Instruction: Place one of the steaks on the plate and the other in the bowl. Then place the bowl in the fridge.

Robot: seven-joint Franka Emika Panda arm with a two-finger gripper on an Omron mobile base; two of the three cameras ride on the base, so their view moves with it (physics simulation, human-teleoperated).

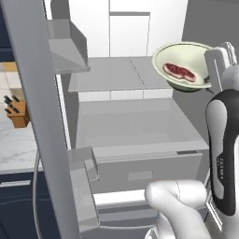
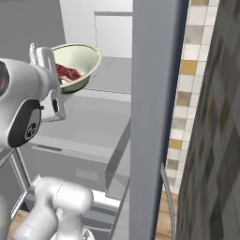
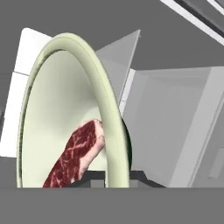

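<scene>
We observe the gripper [image 3: 106,175] clamped on the cream-white round bowl's [image 1: 186,58] rim, red marbled steak [image 1: 179,72] inside, above the open grey fridge's [image 1: 135,126] shelf.

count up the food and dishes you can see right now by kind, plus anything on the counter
steak: 1, lying in the bowl
bowl: 1, tilted, held by the claw at its rim, in front of the open fridge
knife block: 1, on the counter
total: 3
</scene>
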